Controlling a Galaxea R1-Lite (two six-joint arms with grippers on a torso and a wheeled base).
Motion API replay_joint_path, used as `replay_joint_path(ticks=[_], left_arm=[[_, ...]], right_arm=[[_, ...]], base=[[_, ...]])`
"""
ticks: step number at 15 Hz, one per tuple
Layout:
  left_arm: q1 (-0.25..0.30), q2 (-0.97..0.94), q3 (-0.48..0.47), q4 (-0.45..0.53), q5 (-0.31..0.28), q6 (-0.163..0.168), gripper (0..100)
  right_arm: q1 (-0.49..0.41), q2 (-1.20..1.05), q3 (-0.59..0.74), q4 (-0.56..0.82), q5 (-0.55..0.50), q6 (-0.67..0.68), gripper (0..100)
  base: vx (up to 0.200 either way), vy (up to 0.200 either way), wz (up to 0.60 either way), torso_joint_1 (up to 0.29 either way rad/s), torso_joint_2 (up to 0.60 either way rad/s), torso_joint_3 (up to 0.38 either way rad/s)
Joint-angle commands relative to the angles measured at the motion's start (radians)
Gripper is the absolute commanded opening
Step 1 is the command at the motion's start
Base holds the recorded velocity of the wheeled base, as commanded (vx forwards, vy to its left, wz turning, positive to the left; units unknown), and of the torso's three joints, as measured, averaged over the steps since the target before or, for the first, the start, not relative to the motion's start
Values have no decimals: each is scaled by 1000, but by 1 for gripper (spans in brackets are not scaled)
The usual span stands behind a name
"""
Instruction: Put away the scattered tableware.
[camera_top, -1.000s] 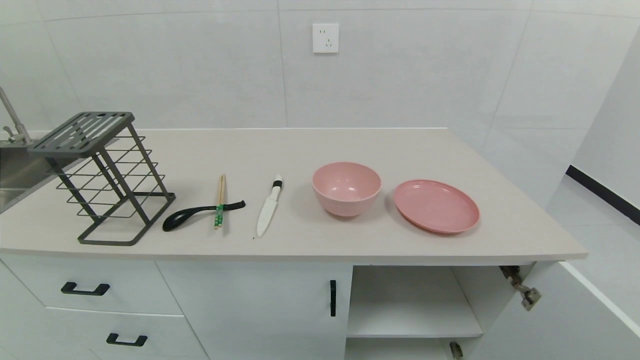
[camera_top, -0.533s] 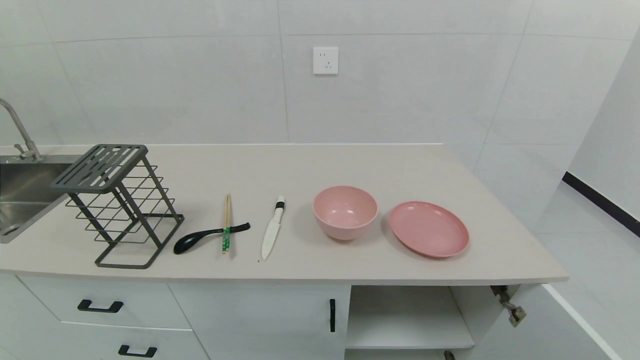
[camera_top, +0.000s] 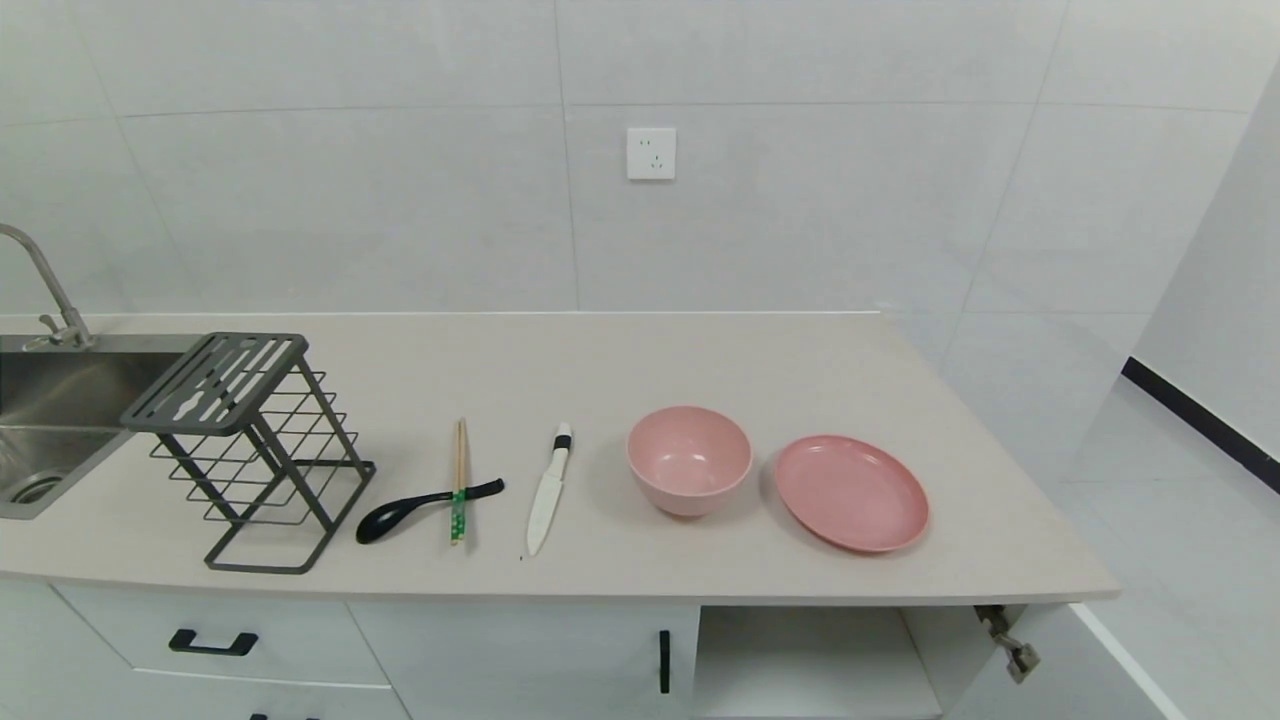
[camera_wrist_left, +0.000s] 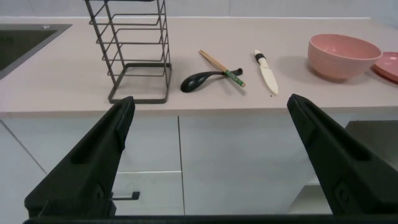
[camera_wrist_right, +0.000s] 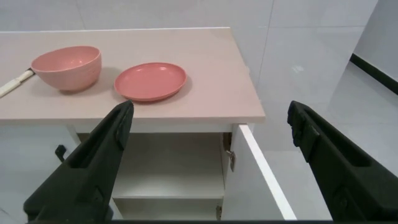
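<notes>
left gripper (camera_wrist_left: 211, 102) jaws wide apart, in front of bench (camera_top: 620, 370) | right gripper (camera_wrist_right: 211, 107) jaws wide apart, facing open cupboard (camera_top: 810, 660) | row on bench: rack (camera_top: 250, 450), black spoon (camera_top: 400, 512) with chopsticks (camera_top: 459, 480) across its handle, white knife (camera_top: 548, 492), pink bowl (camera_top: 689, 470), pink plate (camera_top: 850, 492) just beside bowl

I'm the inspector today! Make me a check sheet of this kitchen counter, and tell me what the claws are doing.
Surface: beige countertop, things in a row near its front edge.
Job's things: pink bowl upright beside pink plate; white knife; chopsticks lying across the black spoon; wire rack at the left.
Clutter: nothing seen.
Claws: left claw open, right claw open, both holding nothing.
Cables: nothing seen.
Surroundings: sink with faucet; wall socket; cabinet open below the plate.
</notes>
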Motion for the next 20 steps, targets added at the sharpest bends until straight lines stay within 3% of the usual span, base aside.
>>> replay_joint_path(ticks=[1,10,11,12,17,18,20], left_arm=[[0,1,0,0,0,-1,100],[0,1,0,0,2,-6,100],[0,1,0,0,3,-6,100],[0,1,0,0,6,-6,100],[0,1,0,0,5,-3,100],[0,1,0,0,5,-1,100],[0,1,0,0,5,0,100]], right_arm=[[0,1,0,0,0,0,100],[0,1,3,-15,20,9,100],[0,0,2,-219,21,62,100],[-1,0,-3,-303,26,49,100],[6,104,-61,-30,236,39,100],[17,232,-120,30,369,36,100],[25,443,-156,-12,385,35,100]], base=[[0,0,0,0,0,0],[0,0,0,0,0,0],[0,0,0,0,0,0],[0,0,0,0,0,0],[0,0,0,0,0,0],[0,0,0,0,0,0],[0,0,0,0,0,0]])
